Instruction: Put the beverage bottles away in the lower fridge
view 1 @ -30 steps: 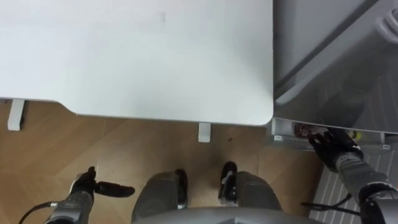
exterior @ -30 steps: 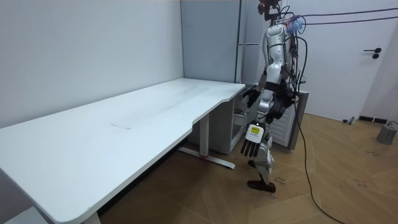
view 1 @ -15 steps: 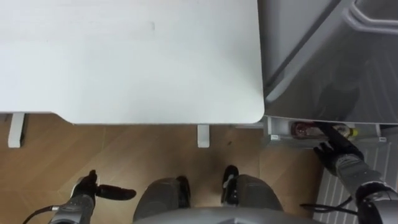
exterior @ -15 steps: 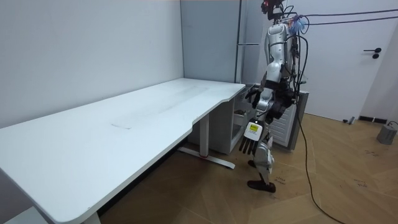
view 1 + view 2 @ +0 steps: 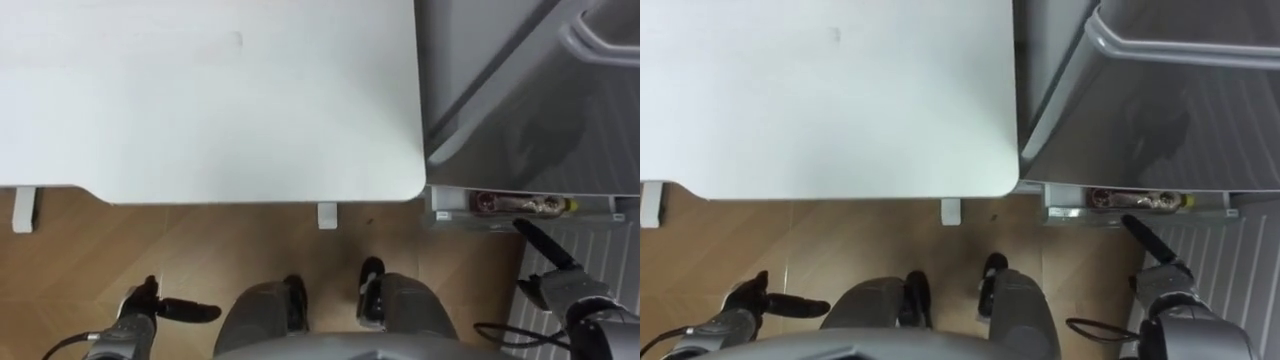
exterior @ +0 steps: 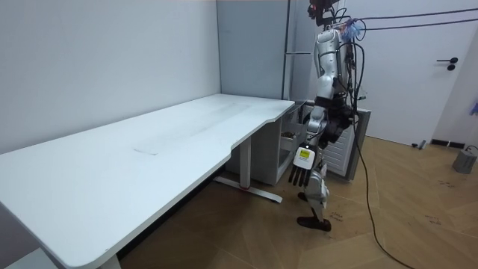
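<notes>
The drinks (image 5: 515, 205) lie on their sides in a narrow white shelf (image 5: 440, 218) at the bottom of the grey fridge (image 5: 520, 90); one is dark red, another has a yellow cap. My right hand (image 5: 548, 272) hovers a little below that shelf, fingers straight, open and holding nothing; it is apart from the drinks (image 5: 1135, 200). My left hand (image 5: 150, 306) hangs low at the lower left over the wooden floor, open and empty. In the room view I stand upright in front of the desk's far end and the fridge, the left hand (image 6: 300, 170) down at my side.
A large white desk (image 5: 200, 90) takes up the upper left, its rounded corner close to the fridge's side. One white desk leg (image 5: 327, 214) stands just ahead of my feet. A white ribbed panel (image 5: 590, 250) lies at the lower right beside my right hand.
My right hand has drawn back from the shelf with the drinks, down toward my body, with nothing in it. The view has shifted slightly. The left hand stays low.
</notes>
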Controlling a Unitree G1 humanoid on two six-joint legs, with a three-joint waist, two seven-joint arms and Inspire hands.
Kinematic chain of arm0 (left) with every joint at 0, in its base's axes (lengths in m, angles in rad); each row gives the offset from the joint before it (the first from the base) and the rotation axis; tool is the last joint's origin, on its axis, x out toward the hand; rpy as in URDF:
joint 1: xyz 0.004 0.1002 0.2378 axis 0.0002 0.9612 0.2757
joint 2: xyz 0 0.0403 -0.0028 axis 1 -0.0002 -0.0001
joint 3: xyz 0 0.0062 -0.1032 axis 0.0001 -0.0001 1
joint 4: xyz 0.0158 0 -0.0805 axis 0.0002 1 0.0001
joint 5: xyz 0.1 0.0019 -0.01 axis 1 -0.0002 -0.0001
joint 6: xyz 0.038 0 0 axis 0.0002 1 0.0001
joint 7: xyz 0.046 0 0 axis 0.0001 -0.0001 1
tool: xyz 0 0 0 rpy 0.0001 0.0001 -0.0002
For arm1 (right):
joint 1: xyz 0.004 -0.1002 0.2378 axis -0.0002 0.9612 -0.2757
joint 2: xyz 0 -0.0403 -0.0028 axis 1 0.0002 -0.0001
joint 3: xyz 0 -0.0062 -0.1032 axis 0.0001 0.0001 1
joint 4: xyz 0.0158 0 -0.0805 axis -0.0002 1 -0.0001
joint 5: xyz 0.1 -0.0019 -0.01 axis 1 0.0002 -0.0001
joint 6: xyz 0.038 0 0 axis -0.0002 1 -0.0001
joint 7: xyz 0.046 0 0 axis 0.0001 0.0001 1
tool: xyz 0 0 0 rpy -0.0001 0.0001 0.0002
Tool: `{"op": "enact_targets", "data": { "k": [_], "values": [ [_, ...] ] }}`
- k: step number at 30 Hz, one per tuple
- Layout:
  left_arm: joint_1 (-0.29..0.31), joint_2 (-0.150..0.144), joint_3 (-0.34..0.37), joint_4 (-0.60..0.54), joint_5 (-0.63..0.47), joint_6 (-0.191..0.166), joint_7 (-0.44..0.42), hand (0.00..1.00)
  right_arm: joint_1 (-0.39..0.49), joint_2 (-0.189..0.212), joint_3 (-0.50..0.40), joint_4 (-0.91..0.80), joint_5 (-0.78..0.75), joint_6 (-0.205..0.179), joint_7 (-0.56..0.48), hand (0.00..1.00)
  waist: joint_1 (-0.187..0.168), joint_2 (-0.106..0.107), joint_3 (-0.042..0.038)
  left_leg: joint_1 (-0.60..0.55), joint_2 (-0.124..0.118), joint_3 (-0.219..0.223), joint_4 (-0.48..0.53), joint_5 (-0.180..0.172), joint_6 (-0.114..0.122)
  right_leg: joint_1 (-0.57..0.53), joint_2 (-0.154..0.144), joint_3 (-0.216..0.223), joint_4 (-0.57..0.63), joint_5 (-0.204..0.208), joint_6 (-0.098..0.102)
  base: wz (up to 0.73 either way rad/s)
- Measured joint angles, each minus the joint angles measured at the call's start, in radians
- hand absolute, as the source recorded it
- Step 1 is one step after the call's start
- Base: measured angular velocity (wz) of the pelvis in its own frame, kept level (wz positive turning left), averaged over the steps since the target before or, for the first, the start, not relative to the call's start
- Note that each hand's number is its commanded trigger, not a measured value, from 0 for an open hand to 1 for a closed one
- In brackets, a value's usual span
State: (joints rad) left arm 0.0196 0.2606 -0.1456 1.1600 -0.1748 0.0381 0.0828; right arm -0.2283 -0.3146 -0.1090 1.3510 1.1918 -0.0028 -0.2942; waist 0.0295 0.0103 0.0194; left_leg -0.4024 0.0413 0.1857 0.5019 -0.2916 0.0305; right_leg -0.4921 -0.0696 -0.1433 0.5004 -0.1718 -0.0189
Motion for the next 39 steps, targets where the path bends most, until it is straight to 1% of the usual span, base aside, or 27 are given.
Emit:
{"op": "enact_targets", "data": {
  "k": [2,3,4,7,9,11,13,15,16,17,19,20,21,22,23,24,25,26,27,28,29,30,32,33,36,39],
  "values": [
    [-0.014,0.000,-0.020,0.002,-0.011,0.000,0.000,0.00,-0.016,0.002,-0.001,0.009,0.022,0.000,-0.013,0.00,0.000,-0.001,0.0009,-0.026,-0.001,0.000,0.018,0.000,0.001,-0.024,-0.003,0.003,0.014,-0.002,0.000,0.00],
    [-0.019,0.001,-0.028,0.003,-0.012,-0.001,0.000,0.00,-0.030,0.005,-0.001,0.017,0.043,0.001,-0.014,0.00,-0.001,-0.004,0.0031,-0.040,-0.002,0.000,0.028,-0.001,0.001,-0.039,-0.004,0.004,0.018,-0.003,-0.001,0.00],
    [-0.022,0.001,-0.035,0.003,-0.012,-0.001,0.000,0.00,-0.033,0.005,-0.001,0.017,0.057,0.001,-0.014,0.00,-0.001,-0.005,0.0034,-0.049,-0.001,0.000,0.036,-0.001,0.001,-0.046,-0.004,0.005,0.023,-0.003,-0.001,0.03],
    [-0.031,0.001,-0.039,0.003,-0.022,-0.003,0.000,0.00,-0.055,0.007,-0.003,0.012,0.111,-0.001,-0.016,0.00,-0.001,-0.008,0.0067,-0.113,0.001,-0.001,0.074,-0.006,0.008,-0.107,-0.007,0.011,0.062,-0.007,-0.003,0.02],
    [-0.032,0.001,-0.044,0.003,-0.049,-0.002,0.001,0.00,-0.082,0.006,-0.002,0.005,0.176,-0.011,-0.032,0.00,0.006,-0.009,0.0081,-0.178,0.001,0.002,0.120,-0.013,0.014,-0.174,-0.009,0.025,0.107,-0.008,-0.002,0.00],
    [-0.032,0.001,-0.047,0.003,-0.050,-0.002,0.002,0.00,-0.105,0.006,-0.002,-0.003,0.216,-0.021,-0.034,0.00,0.009,-0.007,0.0089,-0.228,0.002,0.003,0.157,-0.017,0.018,-0.225,-0.012,0.030,0.139,-0.011,-0.001,0.02],
    [-0.032,0.001,-0.045,0.003,-0.050,-0.002,0.012,0.00,-0.111,0.005,-0.004,-0.036,0.263,-0.028,-0.039,0.00,0.013,-0.006,0.0093,-0.279,0.002,0.001,0.198,-0.024,0.021,-0.275,-0.017,0.032,0.179,-0.017,-0.003,0.05],
    [-0.036,0.001,-0.046,0.000,-0.048,0.001,0.039,0.00,-0.123,0.000,-0.011,-0.077,0.305,-0.035,-0.040,0.00,0.027,-0.005,0.0089,-0.361,0.005,-0.002,0.271,-0.044,0.024,-0.356,-0.025,0.033,0.250,-0.034,-0.006,0.07],
    [-0.037,0.001,-0.049,-0.001,-0.048,0.003,0.044,0.00,-0.125,-0.002,-0.013,-0.087,0.313,-0.037,-0.039,0.00,0.028,-0.005,0.0088,-0.381,0.002,-0.003,0.287,-0.046,0.026,-0.376,-0.032,0.032,0.271,-0.041,-0.008,0.19],
    [-0.045,0.002,-0.062,-0.001,-0.048,0.007,0.048,0.00,-0.127,-0.009,-0.013,-0.116,0.338,-0.045,-0.041,0.00,0.030,-0.007,0.0096,-0.418,-0.003,-0.003,0.321,-0.054,0.029,-0.418,-0.043,0.035,0.315,-0.055,-0.008,0.16],
    [-0.049,0.003,-0.082,-0.001,-0.048,0.010,0.063,0.00,-0.158,-0.027,-0.014,-0.122,0.390,-0.050,-0.028,0.00,0.034,-0.005,0.0098,-0.480,-0.001,-0.003,0.378,-0.072,0.025,-0.482,-0.050,0.039,0.373,-0.070,-0.012,0.08],
    [-0.050,0.004,-0.098,-0.001,-0.048,0.009,0.067,0.00,-0.181,-0.042,-0.013,-0.122,0.413,-0.050,-0.019,0.00,0.036,-0.004,0.0099,-0.517,0.001,-0.003,0.420,-0.085,0.026,-0.519,-0.051,0.043,0.413,-0.082,-0.011,0.00],
    [-0.050,0.005,-0.110,-0.002,-0.048,0.010,0.067,0.00,-0.201,-0.053,-0.012,-0.124,0.418,-0.053,-0.007,0.00,0.037,-0.002,0.0100,-0.553,0.007,-0.005,0.466,-0.101,0.026,-0.555,-0.052,0.045,0.453,-0.092,-0.016,0.00],
    [-0.050,0.006,-0.114,-0.002,-0.048,0.011,0.067,0.00,-0.208,-0.058,-0.012,-0.125,0.418,-0.054,0.001,0.00,0.038,-0.002,0.0100,-0.571,0.011,-0.005,0.490,-0.111,0.026,-0.573,-0.052,0.046,0.475,-0.100,-0.017,0.00],
    [-0.050,0.007,-0.117,-0.002,-0.049,0.013,0.067,0.00,-0.222,-0.066,-0.012,-0.129,0.419,-0.056,0.018,0.00,0.037,-0.002,0.0100,-0.607,0.016,-0.008,0.538,-0.128,0.026,-0.606,-0.053,0.046,0.518,-0.116,-0.018,0.05],
    [-0.051,0.008,-0.118,-0.002,-0.051,0.013,0.068,0.00,-0.227,-0.076,-0.012,-0.142,0.423,-0.062,0.028,0.00,0.036,-0.002,0.0102,-0.638,0.016,-0.011,0.582,-0.144,0.028,-0.638,-0.061,0.047,0.566,-0.133,-0.021,0.10],
    [-0.052,0.008,-0.118,-0.002,-0.051,0.012,0.068,0.00,-0.229,-0.080,-0.012,-0.150,0.423,-0.065,0.032,0.00,0.035,-0.004,0.0108,-0.651,0.015,-0.011,0.600,-0.150,0.029,-0.653,-0.065,0.048,0.587,-0.142,-0.020,0.10],
    [-0.053,0.008,-0.118,-0.004,-0.051,0.011,0.068,0.00,-0.243,-0.092,-0.013,-0.150,0.435,-0.066,0.042,0.00,0.033,-0.010,0.0137,-0.675,0.015,-0.009,0.636,-0.164,0.030,-0.683,-0.067,0.058,0.627,-0.154,-0.020,0.04],
    [-0.055,0.008,-0.118,-0.008,-0.051,0.011,0.068,0.00,-0.250,-0.101,-0.013,-0.149,0.451,-0.067,0.041,0.00,0.033,-0.013,0.0143,-0.700,0.017,-0.008,0.671,-0.177,0.032,-0.711,-0.070,0.063,0.664,-0.168,-0.018,0.00],
    [-0.055,0.008,-0.117,-0.011,-0.052,0.011,0.069,0.00,-0.249,-0.102,-0.013,-0.149,0.453,-0.070,0.046,0.00,0.033,-0.013,0.0146,-0.712,0.017,-0.008,0.689,-0.183,0.032,-0.723,-0.072,0.064,0.680,-0.173,-0.020,0.04],
    [-0.055,0.009,-0.117,-0.017,-0.053,0.011,0.069,0.00,-0.251,-0.103,-0.013,-0.151,0.455,-0.075,0.055,0.00,0.032,-0.015,0.0153,-0.734,0.019,-0.010,0.724,-0.197,0.033,-0.746,-0.077,0.065,0.715,-0.186,-0.022,0.10],
    [-0.055,0.009,-0.117,-0.022,-0.060,0.011,0.069,0.00,-0.252,-0.105,-0.013,-0.156,0.463,-0.080,0.058,0.00,0.026,-0.015,0.0152,-0.754,0.016,-0.012,0.758,-0.210,0.036,-0.766,-0.086,0.066,0.753,-0.202,-0.024,0.11],
    [-0.056,0.011,-0.117,-0.033,-0.067,0.006,0.068,0.00,-0.253,-0.114,-0.013,-0.167,0.466,-0.083,0.056,0.00,0.021,-0.018,0.0157,-0.780,0.016,-0.014,0.806,-0.230,0.038,-0.795,-0.092,0.076,0.802,-0.224,-0.019,0.09],
    [-0.056,0.015,-0.116,-0.044,-0.070,0.006,0.065,0.00,-0.254,-0.119,-0.013,-0.174,0.470,-0.083,0.057,0.00,0.018,-0.020,0.0165,-0.800,0.016,-0.013,0.832,-0.239,0.041,-0.815,-0.097,0.079,0.828,-0.236,-0.020,0.06],
    [-0.055,0.029,-0.116,-0.053,-0.068,0.006,0.062,0.00,-0.265,-0.120,-0.011,-0.181,0.478,-0.082,0.058,0.00,0.001,-0.025,0.0190,-0.829,0.018,-0.013,0.881,-0.257,0.046,-0.847,-0.102,0.086,0.878,-0.250,-0.020,0.03],
    [-0.052,0.033,-0.114,-0.078,-0.067,0.007,0.061,0.00,-0.265,-0.120,-0.011,-0.194,0.480,-0.082,0.059,0.00,-0.003,-0.027,0.0202,-0.846,0.023,-0.010,0.909,-0.267,0.052,-0.864,-0.102,0.091,0.901,-0.258,-0.015,-0.02]
  ]
}}
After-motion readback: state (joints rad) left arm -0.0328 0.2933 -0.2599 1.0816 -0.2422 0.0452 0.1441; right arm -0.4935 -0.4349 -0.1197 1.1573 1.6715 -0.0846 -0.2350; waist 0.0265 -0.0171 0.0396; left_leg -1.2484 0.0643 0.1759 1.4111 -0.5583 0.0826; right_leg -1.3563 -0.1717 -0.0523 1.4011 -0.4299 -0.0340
